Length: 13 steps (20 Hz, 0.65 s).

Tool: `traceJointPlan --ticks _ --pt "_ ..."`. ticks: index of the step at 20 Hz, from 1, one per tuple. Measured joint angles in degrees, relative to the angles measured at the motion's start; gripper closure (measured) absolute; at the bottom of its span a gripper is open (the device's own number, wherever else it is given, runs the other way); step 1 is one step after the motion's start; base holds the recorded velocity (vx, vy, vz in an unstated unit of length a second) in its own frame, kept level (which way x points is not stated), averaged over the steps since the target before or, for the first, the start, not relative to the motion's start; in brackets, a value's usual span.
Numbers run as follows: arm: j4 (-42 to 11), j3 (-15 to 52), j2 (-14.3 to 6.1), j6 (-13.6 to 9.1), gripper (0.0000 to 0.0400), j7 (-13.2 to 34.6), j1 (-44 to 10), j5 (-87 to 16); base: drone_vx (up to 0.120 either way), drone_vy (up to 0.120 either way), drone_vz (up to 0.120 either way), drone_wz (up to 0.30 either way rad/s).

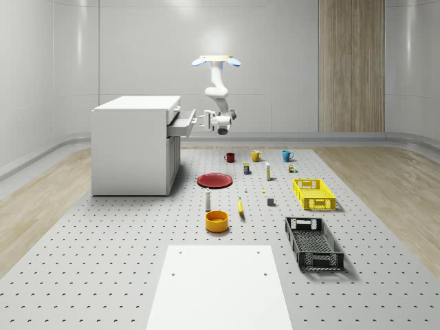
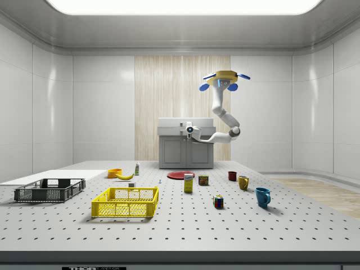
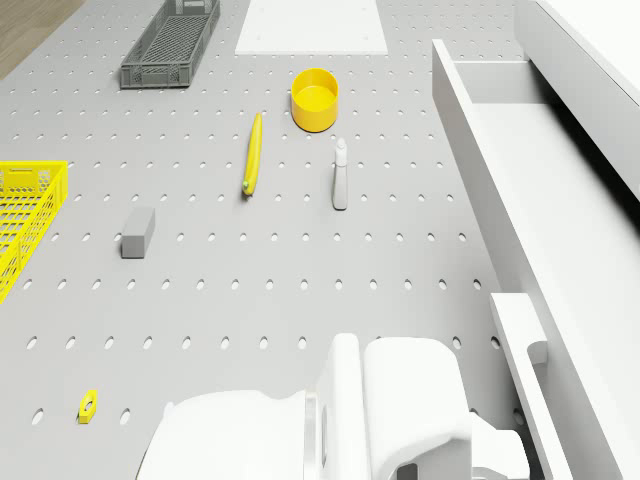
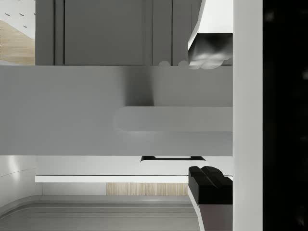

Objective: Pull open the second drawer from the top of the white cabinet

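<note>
One drawer (image 1: 181, 124) of the white cabinet (image 1: 134, 144) stands pulled out toward the whole-scene view's right; it is the second from the top of the drawers that can be told apart on the cabinet's front. The gripper (image 1: 206, 120) sits at the drawer's front edge, at about 3 o'clock from the cabinet top. In the wrist view the two fingers (image 4: 210, 48) bracket the pale bar of the drawer handle (image 4: 173, 119), one finger to each side of it with a gap to the bar, so the gripper straddles the handle rather than pinching it; whether the pads touch it cannot be told.

The drone (image 1: 216, 61) hovers in the air at roughly 1 o'clock from the cabinet, well above the perforated table (image 1: 103, 261), with the arm (image 1: 217, 93) bending down from it to the drawer. In the side view the drone (image 2: 224, 82) hangs at 1 o'clock from the cabinet (image 2: 186, 143) and the gripper (image 2: 188, 130) is at the cabinet's front.

On the table, the red plate (image 1: 215, 180) lies at 4 o'clock from the cabinet. Near it at 6 o'clock stand a small bottle (image 1: 207, 200) and an orange-yellow bowl (image 1: 216, 221), with a banana (image 1: 240, 206) just beside them. Well apart at 3 o'clock are a yellow crate (image 1: 313, 194) and a black crate (image 1: 313, 243).
</note>
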Motion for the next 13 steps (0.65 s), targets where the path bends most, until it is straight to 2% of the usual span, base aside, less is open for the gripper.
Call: traceJointPlan --ticks 1,13 --pt "-0.01 -0.09 -0.05 0.09 0.0102 0.03 0.13 -0.06 0.000 0.080 0.000 0.000" --pt "-0.07 -1.01 -0.63 1.08 0.0100 0.30 1.55 -0.68 0.000 0.000 0.000 0.000"
